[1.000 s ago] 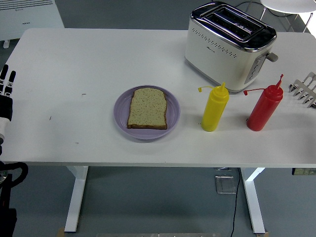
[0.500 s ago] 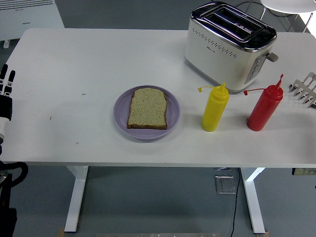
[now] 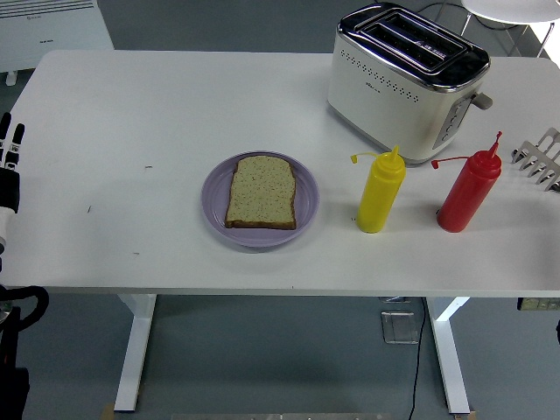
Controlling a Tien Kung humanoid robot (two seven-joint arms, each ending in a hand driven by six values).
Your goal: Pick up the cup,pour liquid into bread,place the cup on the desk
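Bread [image 3: 262, 192] lies flat on a purple plate [image 3: 216, 210] near the front middle of the white worktop [image 3: 131, 114]. It looks dry and plain, with nothing poured on it yet.

I see no cup anywhere. What could pour are two squeeze bottles standing upright to the right of the plate: a yellow bottle [image 3: 380, 192] close to the plate, and a red bottle [image 3: 469, 192] further right. Both have their little caps hanging open, and nothing touches them.

At the left edge the robot's left hand [image 3: 9, 171] hangs beside the worktop, well apart from everything. Its fingers [image 3: 14, 142] point up, straight and loose, and hold nothing. The right hand is not in sight.

Further back on the right stands a white toaster [image 3: 404, 83], and a metal rack [image 3: 541, 157] peeks in at the right edge.

So I think the job has not started. Picking up, pouring and setting down are all still to do.
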